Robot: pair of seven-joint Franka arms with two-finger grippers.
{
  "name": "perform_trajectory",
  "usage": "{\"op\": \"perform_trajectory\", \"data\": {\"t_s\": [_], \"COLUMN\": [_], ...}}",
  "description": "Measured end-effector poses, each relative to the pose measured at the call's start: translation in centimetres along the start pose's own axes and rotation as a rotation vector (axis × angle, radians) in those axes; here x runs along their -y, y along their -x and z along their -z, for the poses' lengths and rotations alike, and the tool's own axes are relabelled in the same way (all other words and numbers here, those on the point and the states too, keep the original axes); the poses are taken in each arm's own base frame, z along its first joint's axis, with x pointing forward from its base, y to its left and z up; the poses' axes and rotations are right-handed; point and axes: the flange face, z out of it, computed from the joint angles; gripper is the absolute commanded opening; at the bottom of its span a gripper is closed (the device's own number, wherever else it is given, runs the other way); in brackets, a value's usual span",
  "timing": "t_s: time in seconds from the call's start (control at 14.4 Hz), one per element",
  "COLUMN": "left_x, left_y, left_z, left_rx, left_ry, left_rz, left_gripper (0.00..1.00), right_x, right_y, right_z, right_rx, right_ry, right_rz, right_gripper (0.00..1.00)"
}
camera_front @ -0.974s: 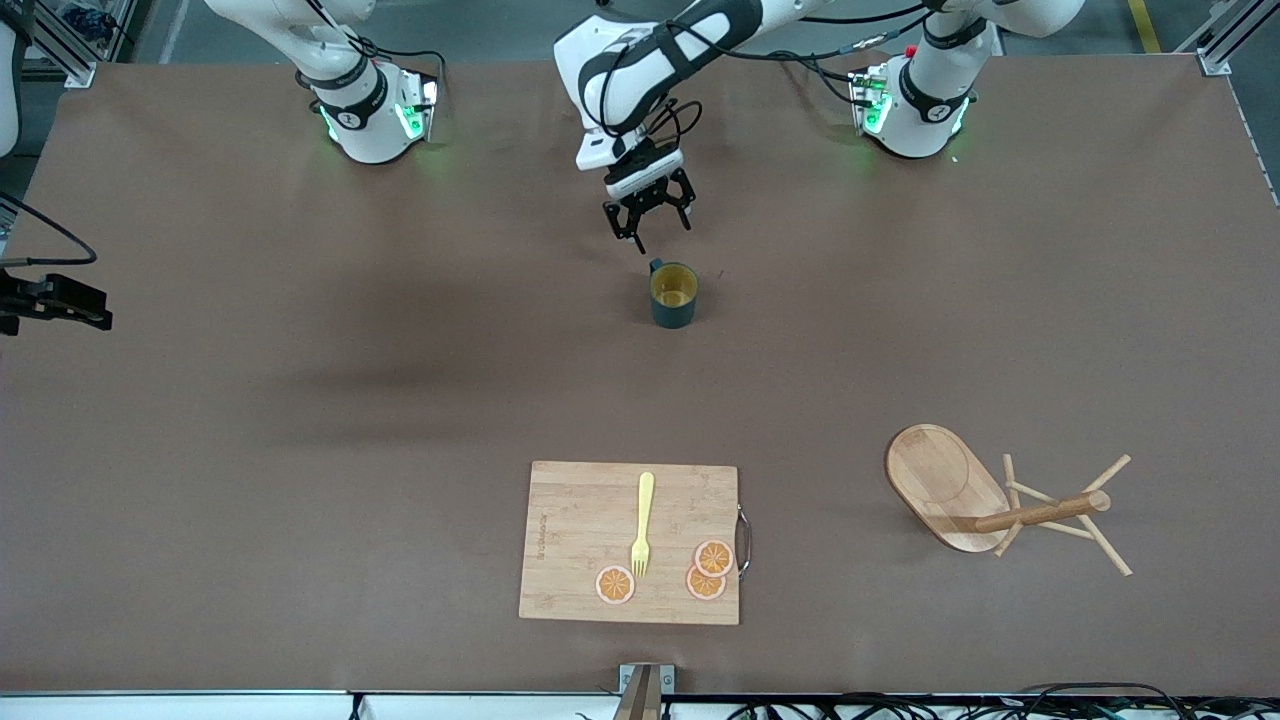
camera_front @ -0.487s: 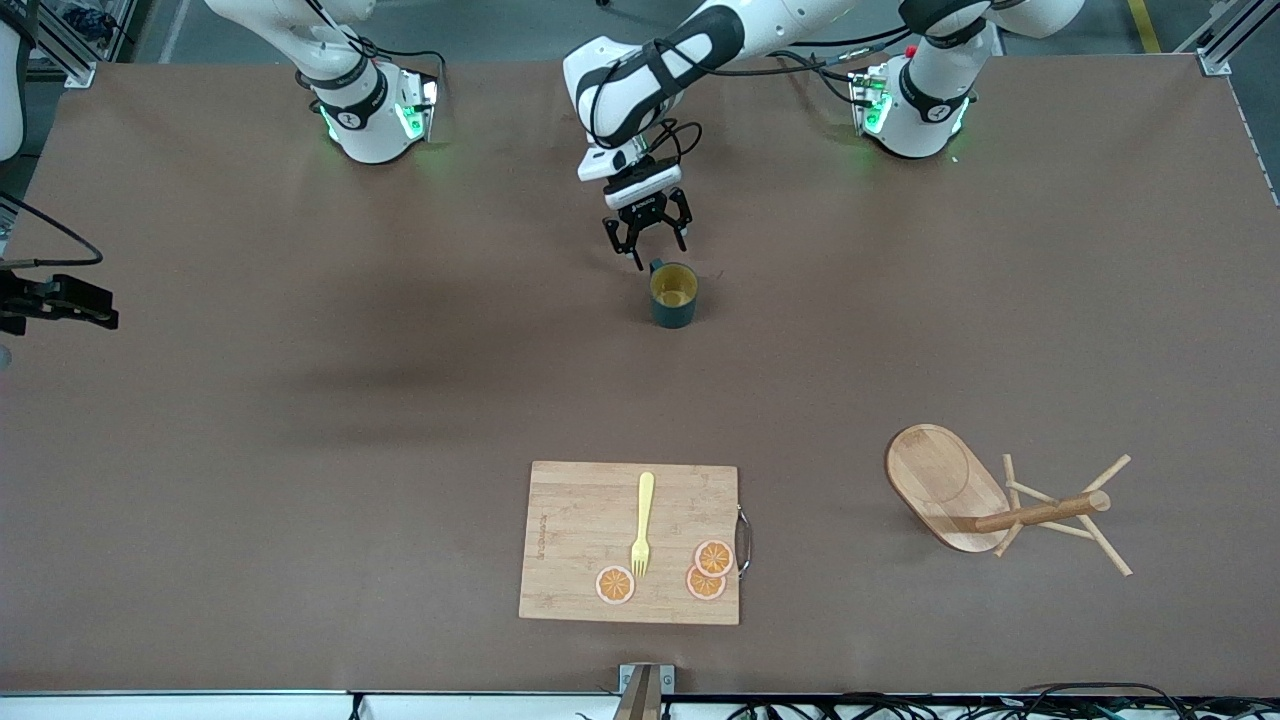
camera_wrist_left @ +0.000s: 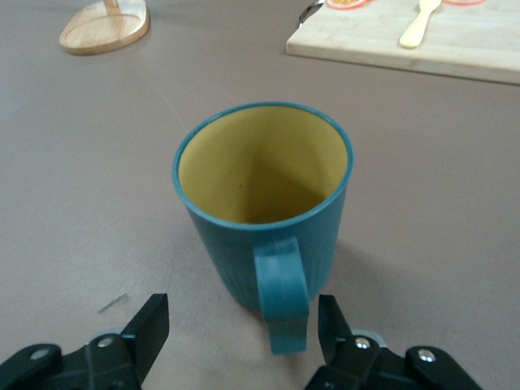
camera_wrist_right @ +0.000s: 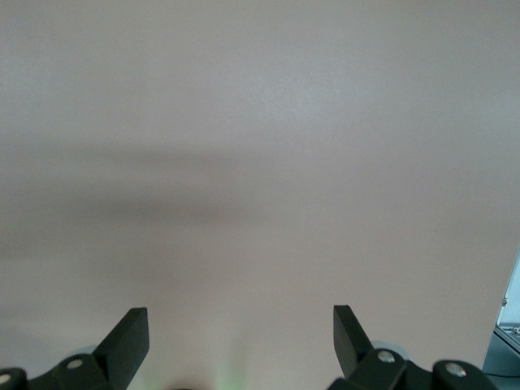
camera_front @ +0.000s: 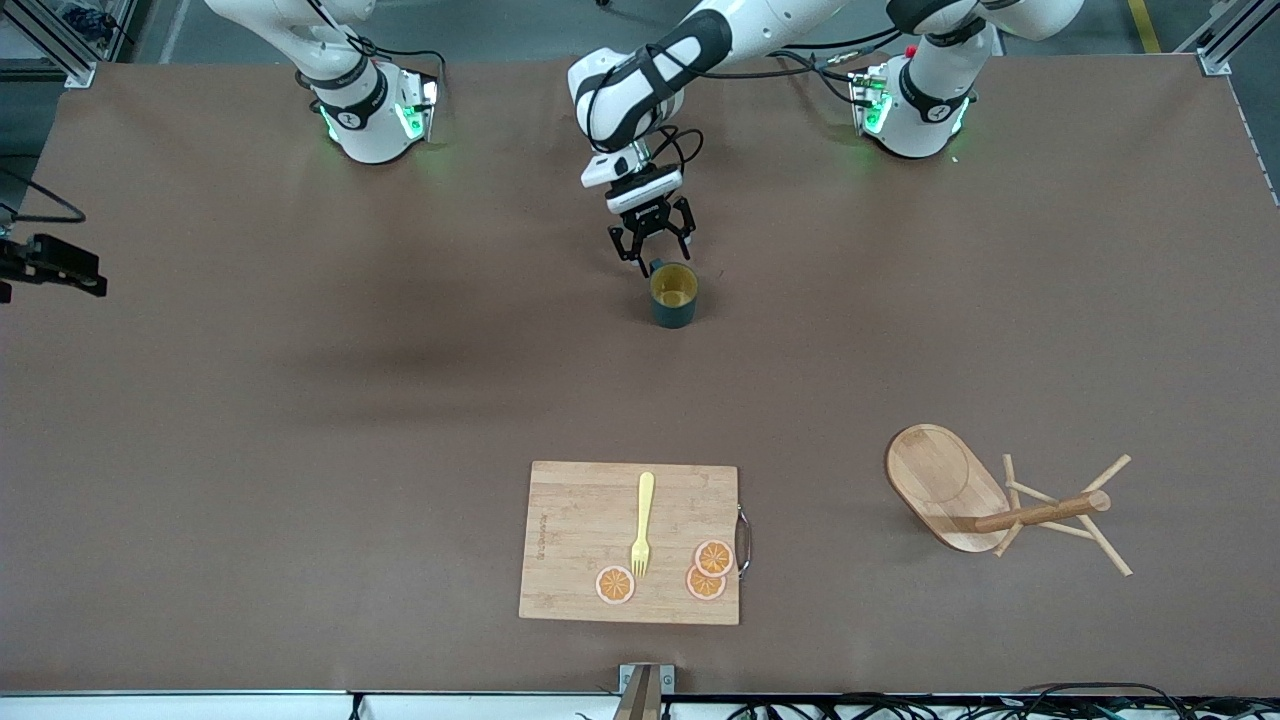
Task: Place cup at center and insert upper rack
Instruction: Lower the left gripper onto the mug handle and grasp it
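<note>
The teal cup (camera_front: 674, 295) stands upright mid-bench, nearer the robots' edge. The left tool (camera_front: 652, 243) sits low at its handle (camera_wrist_left: 282, 296), fingers (camera_wrist_left: 150, 325) spread wide either side, not gripping. The mug tree (camera_front: 990, 505) stands upright near the front edge, toward the left arm's end, beside the cutting board (camera_front: 575, 520). The right tool (camera_wrist_right: 236, 341) waits wide open over bare bench.

Beside the black left gripper (camera_front: 652, 243) stands a ribbed teal mug with mustard-yellow inside (camera_front: 674, 295), well apart from the pale wooden mug tree (camera_front: 985, 500) on the brown table (camera_front: 300, 400).
</note>
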Motion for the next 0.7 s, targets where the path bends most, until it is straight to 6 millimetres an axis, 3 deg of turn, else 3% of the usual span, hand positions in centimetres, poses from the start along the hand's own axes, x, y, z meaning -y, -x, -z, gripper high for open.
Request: {"op": "perform_trajectory", "data": {"t_s": [0.49,0.7], "left_x": [-0.3,-0.4], "left_y": [-0.2,-0.4], "left_z": [-0.2,-0.3], "left_rx": [-0.030,-0.032], "left_ry": [0.026,0.026], "left_rz": [-0.003,0.000], "left_gripper": [0.52,0.31], "right_x": [-0.2,-0.2], "right_y": [2.2,3.3], "right_z": [2.2,3.2], "right_rx": [-0.014,-0.020], "right_ry": [-0.002,-0.015], "right_rz": [-0.009,-0.015], "right_gripper": [1.00,1.00]}}
